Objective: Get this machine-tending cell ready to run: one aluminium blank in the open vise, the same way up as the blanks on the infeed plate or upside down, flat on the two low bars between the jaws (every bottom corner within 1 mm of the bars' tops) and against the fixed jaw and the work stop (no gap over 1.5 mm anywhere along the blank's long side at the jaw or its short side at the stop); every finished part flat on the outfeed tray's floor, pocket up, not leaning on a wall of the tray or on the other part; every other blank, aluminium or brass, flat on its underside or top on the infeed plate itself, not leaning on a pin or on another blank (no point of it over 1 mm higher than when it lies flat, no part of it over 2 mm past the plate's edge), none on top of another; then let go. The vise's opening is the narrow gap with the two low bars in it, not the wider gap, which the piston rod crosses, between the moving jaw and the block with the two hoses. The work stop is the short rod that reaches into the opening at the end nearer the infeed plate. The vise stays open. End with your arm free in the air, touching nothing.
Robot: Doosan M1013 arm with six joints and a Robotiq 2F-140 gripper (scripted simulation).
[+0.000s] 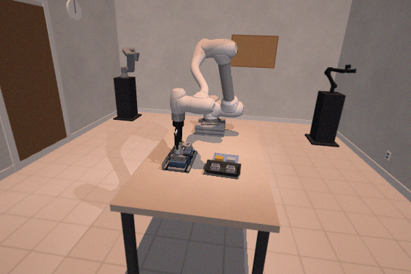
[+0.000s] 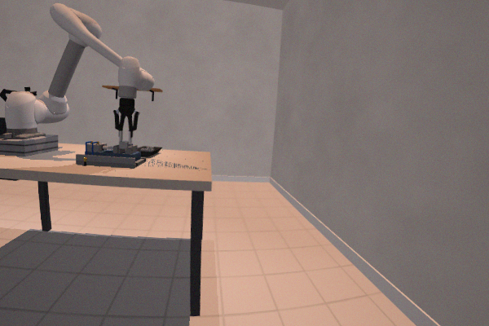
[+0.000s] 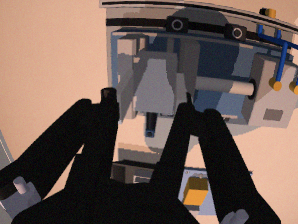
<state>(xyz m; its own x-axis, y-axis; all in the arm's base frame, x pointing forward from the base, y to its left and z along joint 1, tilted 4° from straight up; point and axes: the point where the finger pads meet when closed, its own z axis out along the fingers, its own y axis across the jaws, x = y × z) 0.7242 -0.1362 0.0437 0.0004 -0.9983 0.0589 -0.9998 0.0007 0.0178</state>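
Aluminium blank [image 3: 156, 86], grey and flat-faced, sits pinched between the fingers of our hand [image 3: 148, 106], directly over the vise [image 1: 179, 160] at the left side of the desk [image 1: 198, 198]. From the wrist view we cannot tell whether it rests on the low bars. We see two finished parts in the outfeed tray [image 1: 207, 170], with the infeed plate [image 1: 216, 154] just behind it.

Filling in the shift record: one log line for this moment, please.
tool: shut on aluminium blank | position: over vise | outfeed tray: two parts
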